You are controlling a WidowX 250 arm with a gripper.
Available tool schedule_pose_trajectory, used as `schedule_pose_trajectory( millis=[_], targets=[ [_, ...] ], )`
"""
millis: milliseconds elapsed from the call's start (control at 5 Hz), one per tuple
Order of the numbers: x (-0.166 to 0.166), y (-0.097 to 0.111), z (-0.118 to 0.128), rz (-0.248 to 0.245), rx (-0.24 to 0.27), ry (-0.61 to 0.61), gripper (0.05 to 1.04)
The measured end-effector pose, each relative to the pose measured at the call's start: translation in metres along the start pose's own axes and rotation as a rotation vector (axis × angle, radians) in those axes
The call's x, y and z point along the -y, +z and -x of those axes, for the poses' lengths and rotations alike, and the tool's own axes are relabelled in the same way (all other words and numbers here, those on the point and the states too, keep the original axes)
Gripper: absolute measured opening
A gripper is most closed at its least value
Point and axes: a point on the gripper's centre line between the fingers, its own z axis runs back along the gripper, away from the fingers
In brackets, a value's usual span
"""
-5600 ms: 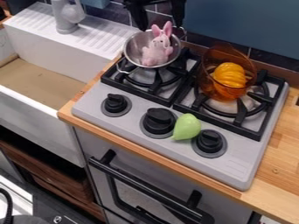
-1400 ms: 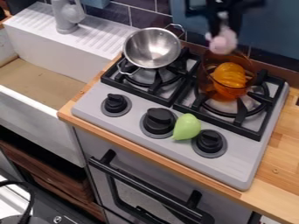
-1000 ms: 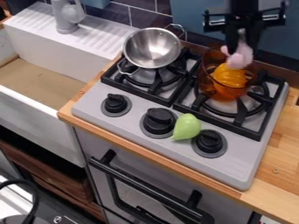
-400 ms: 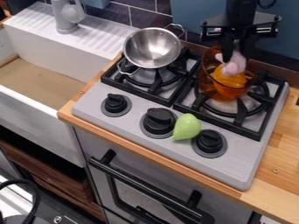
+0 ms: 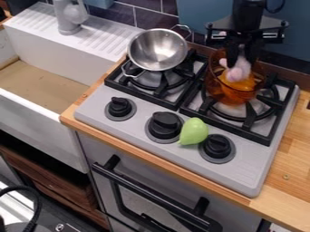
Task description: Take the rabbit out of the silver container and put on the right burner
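Pink rabbit [image 5: 239,71], gripped by the end effector [image 5: 243,58], has been lowered toward the amber bowl [image 5: 212,85] on the right burner [image 5: 249,116]; placement is nearly achieved.

I'm seeing a wooden tabletop [image 5: 292,156] carrying a pale stove [image 5: 239,170]. On it, the silver container [image 5: 158,49] is sitting on the left burner [image 5: 160,85], an amber bowl [image 5: 213,85] is standing on the right burner [image 5: 249,118], and a green pear-shaped object [image 5: 194,131] is lying near.
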Motion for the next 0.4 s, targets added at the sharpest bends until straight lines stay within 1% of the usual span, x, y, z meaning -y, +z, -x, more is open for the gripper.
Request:
schedule_pose_trajectory(
  millis=[200, 400],
  targets=[
    [-0.0015, 0.0011, 0.0011, -0.013, -0.013, -0.026, 0.623],
    [-0.0025, 0.0061, 0.0007, -0.018, -0.034, -0.015, 0.907]
  ],
)
